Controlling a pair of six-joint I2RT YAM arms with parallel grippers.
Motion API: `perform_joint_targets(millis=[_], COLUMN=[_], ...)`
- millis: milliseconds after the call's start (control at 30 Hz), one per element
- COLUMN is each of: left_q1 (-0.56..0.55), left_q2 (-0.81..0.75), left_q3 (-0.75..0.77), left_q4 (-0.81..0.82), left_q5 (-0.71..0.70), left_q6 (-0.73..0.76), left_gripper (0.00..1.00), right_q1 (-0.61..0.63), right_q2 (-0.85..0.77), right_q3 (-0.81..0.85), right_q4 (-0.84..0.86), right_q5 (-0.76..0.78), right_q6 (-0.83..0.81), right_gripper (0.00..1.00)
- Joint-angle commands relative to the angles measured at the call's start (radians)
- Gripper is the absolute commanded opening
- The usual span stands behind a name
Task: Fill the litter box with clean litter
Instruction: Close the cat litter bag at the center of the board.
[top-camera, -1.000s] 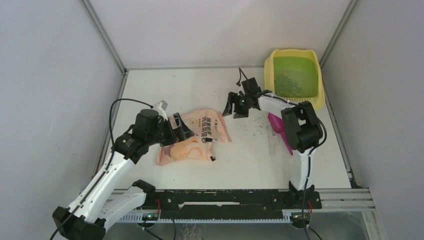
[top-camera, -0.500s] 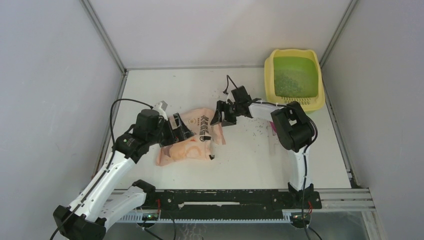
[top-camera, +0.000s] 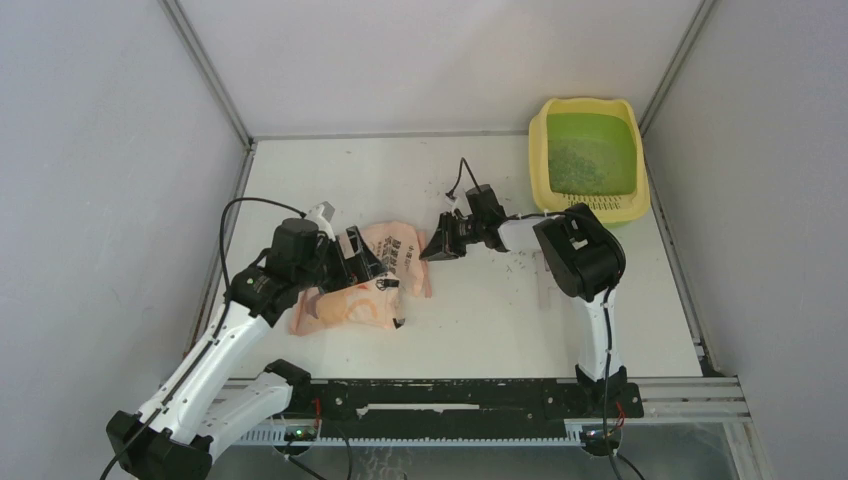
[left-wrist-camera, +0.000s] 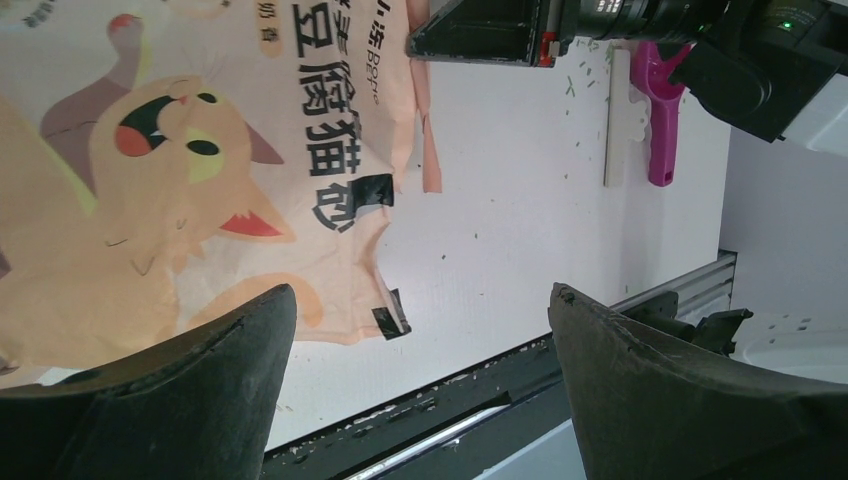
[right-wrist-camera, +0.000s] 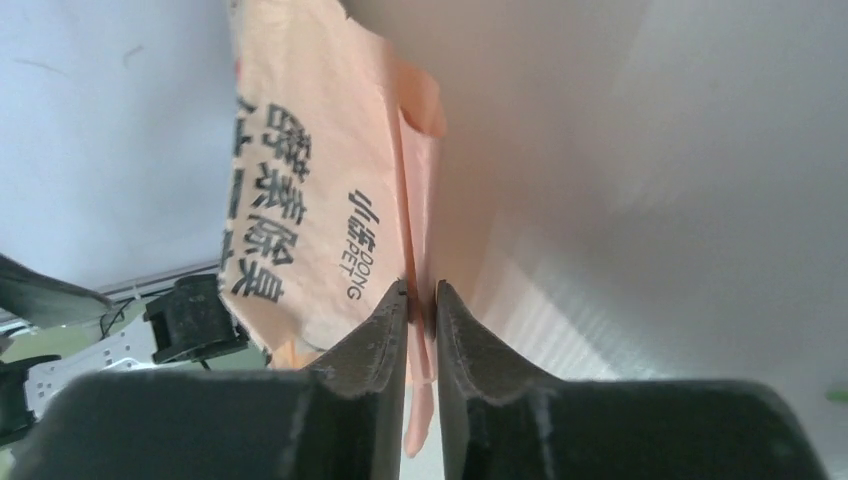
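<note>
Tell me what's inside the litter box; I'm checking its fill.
The litter box holds green, grainy litter. Nothing covers it; depth can't be judged.

The left arm stretches forward with a bent elbow. The left gripper (top-camera: 364, 257) points to the right, its fingers (left-wrist-camera: 190, 385) wide apart. The right arm folds toward the left, and the right gripper (top-camera: 440, 246) seems pinched on the bag (right-wrist-camera: 300, 200) edge, its fingers nearly touching.

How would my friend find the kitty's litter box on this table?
Go to the far right corner of the white table. The litter box sits there: a yellow tray, green inside, unlike the floppy peach bag mid-table.
</note>
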Motion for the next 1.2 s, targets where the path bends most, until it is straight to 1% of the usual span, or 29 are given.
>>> perform_joint_targets(millis=[0,100,133,233,300,467,533,633,733,867,1033,1167], left_q1=[0.011,0.015,0.017,0.023,0.027,0.038,0.041,0.045,0.049,0.051,0.051,0.052], left_q2=[-0.02,-0.028,-0.031,-0.038,-0.044,-0.067,-0.083,-0.102,-0.128,-0.169,-0.245,-0.322], left_q3=[-0.004,-0.002,0.0,0.019,0.04,0.082,0.089,0.094,0.092,0.072,0.047,0.048], left_q4=[0.001,-0.005,-0.007,-0.015,-0.023,-0.041,-0.041,-0.045,-0.051,-0.059,-0.095,-0.13], left_q5=[-0.008,-0.01,-0.011,-0.009,-0.008,-0.005,-0.001,0.006,0.011,0.02,0.011,0.001], left_q6=[0.013,0.014,0.014,0.014,0.016,0.014,0.011,0.011,0.011,0.01,0.004,0.002], left_gripper=[1.0,1.0,1.0,1.0,1.0,1.0,1.0,1.0,1.0,1.0,1.0,1.0], right_q1=[-0.002,-0.014,-0.019,-0.028,-0.026,-0.02,-0.019,-0.015,-0.022,-0.03,-0.025,-0.011], right_q2=[-0.114,-0.2,-0.23,-0.306,-0.332,-0.337,-0.329,-0.324,-0.316,-0.335,-0.366,-0.359], right_q3=[0.01,0.014,0.025,0.132,0.251,0.559,0.664,0.78,0.85,0.843,0.807,0.835], right_q4=[0.162,0.142,0.11,-0.075,-0.278,-0.707,-0.819,-0.93,-0.983,-0.969,-0.866,-0.813], right_q5=[-0.042,-0.03,-0.023,0.001,0.036,0.082,0.097,0.129,0.143,0.165,0.156,0.114], right_q6=[0.083,0.09,0.085,0.017,-0.065,-0.222,-0.26,-0.286,-0.272,-0.201,-0.061,0.015], right_gripper=[0.15,0.02,0.0,0.0,0.0,0.0,0.0,0.0,0.0,0.0,0.0,0.0])
